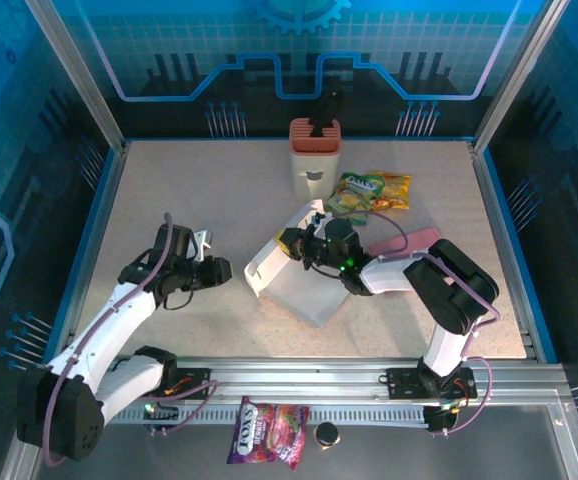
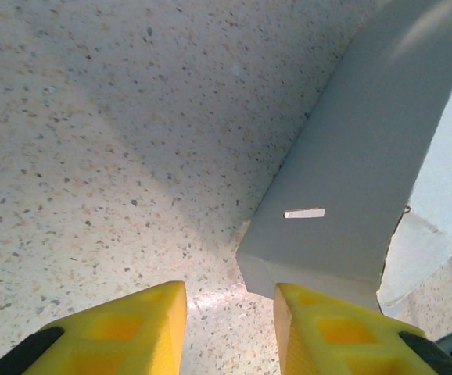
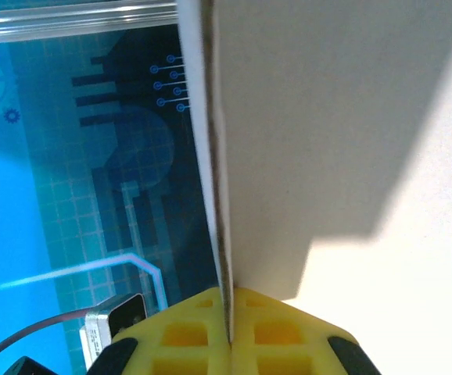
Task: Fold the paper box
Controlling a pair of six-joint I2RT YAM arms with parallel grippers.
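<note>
- Top external view: the pale speckled table (image 1: 169, 200) carried the box, a holder and some snack packets.
- The white paper box (image 1: 304, 285), half-folded cardboard, lay on it between the two arms' fingertips, with one flap raised at its left end.
- The right gripper (image 3: 230, 301) was clamped on the thin edge of a box panel, which rose straight out from between its yellow fingertips.
- The left gripper (image 2: 230, 308) had its fingers parted over bare table and held nothing. The box's grey corner sat just ahead of one fingertip, not between them.
- A beige upright holder (image 1: 315, 160) and green-yellow snack packets (image 1: 371, 192) lay well beyond the right fingers.
</note>
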